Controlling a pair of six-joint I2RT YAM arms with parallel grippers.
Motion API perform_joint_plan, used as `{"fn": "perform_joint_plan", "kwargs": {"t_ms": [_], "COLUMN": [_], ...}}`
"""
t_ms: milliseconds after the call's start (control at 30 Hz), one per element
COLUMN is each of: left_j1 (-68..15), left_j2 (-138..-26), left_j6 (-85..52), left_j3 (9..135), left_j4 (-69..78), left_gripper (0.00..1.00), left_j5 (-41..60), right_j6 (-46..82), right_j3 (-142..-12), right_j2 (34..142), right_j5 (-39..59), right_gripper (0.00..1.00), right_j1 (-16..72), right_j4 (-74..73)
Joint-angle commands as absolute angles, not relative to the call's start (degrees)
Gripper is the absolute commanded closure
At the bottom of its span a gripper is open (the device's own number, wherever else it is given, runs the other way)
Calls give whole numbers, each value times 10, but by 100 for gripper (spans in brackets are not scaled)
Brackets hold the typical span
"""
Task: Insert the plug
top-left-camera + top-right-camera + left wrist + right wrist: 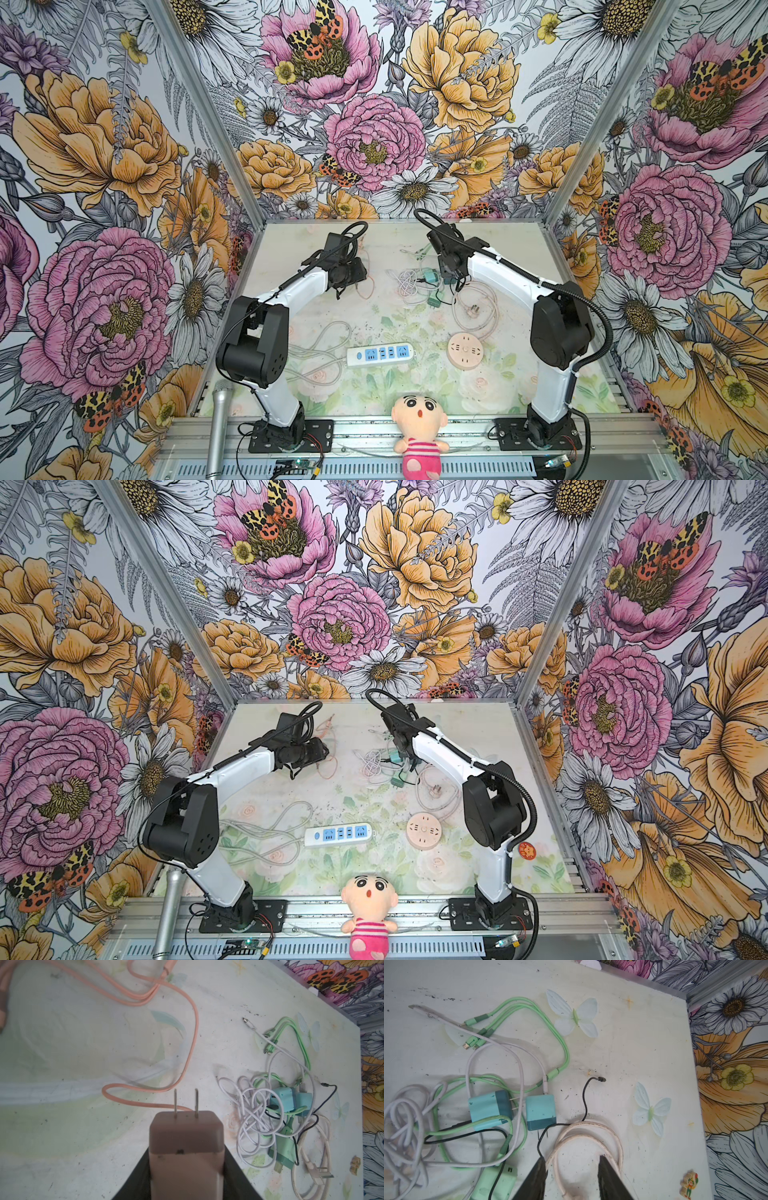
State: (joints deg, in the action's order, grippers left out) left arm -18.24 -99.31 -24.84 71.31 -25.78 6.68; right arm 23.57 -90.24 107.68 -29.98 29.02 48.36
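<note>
On my left wrist feed, the left fingers [234, 1180] are clamped on the plug [186, 1147], a brownish-pink block. Its two flat prongs point away from the camera and it is held clear above the worktop [72, 1136]. A pink cable [193, 1028] runs from behind the plug and loops across the surface. In both top views this arm sits at the back left of the worktop, with the pink loop [368, 286] just beside it.

On the right wrist feed, the right fingers [536, 1180] stand apart with nothing between them. They are over a cream cable [591, 1126] that lies in a loop on the worktop; I cannot tell whether they touch it. A thin black wire [584, 1101] passes by one fingertip. Just beyond are two teal chargers [488, 1107] [540, 1109], close together amid tangled green cable [560, 1043] and white cable [404, 1115]. A pale green charger [496, 1184] lies near the fingers.

The white strip [380, 354] [338, 834] with blue sockets lies flat near the front middle, well apart from the held plug. A round pink socket [466, 350] sits to its right, and a cream three-pin plug [473, 311] lies behind that. A doll [419, 432] and a microphone [218, 428] are at the front rail.
</note>
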Motion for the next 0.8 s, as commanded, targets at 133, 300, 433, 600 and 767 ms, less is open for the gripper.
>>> {"fn": "perform_joint_plan", "kwargs": {"t_ms": [133,300,433,600,767], "left_j1": [-242,-278,-289,-296,-295], "left_j2": [-1074,-1128,-1144,-1153,-1138], "left_j6": [-60,-34,-30,-40,-44], "left_j3": [821,843,838,827,805], "left_j4": [-389,-424,-424,-424,-424], "left_gripper": [60,59,58,57,50], "left_j5": [42,38,38,39,44], "right_j6": [259,275,276,273,276], "right_j3": [-849,-802,-776,-760,-750], "right_j2": [1009,971,947,931,929], "right_j5": [-293,-285,-280,-274,-260], "right_gripper": [55,55,55,55,56], "right_j1": [258,239,225,220,220], "right_j4": [475,464,457,454,450]}}
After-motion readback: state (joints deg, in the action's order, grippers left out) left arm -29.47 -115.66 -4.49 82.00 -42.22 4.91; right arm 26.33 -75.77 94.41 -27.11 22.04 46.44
